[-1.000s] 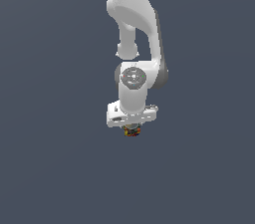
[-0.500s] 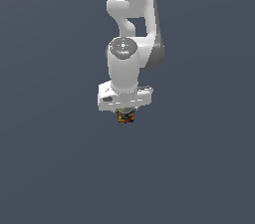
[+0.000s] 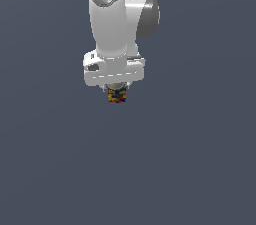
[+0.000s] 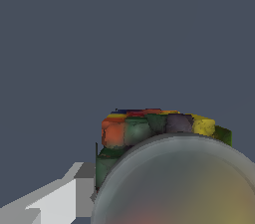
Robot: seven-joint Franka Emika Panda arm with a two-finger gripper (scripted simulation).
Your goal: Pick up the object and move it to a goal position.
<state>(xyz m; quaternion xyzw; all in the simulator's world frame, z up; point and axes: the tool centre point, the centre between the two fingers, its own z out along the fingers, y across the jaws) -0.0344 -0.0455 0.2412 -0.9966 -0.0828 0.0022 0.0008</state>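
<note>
The small speckled jar (image 3: 117,96), red, yellow, blue and dark, hangs under the white hand of my arm in the exterior view, a little left of centre. My gripper (image 3: 116,94) is shut on it; the fingers are mostly hidden behind the hand and the jar. In the wrist view the jar (image 4: 159,131) fills the near field: its greyish round top is large and blurred, its coloured body shows beyond it, and one light grey finger (image 4: 60,198) lies beside it.
A plain dark grey surface (image 3: 200,169) fills the whole background in both views. No other object shows.
The arm has risen and come nearer the exterior camera with the jar held in the gripper; hand and jar sit higher in the exterior view.
</note>
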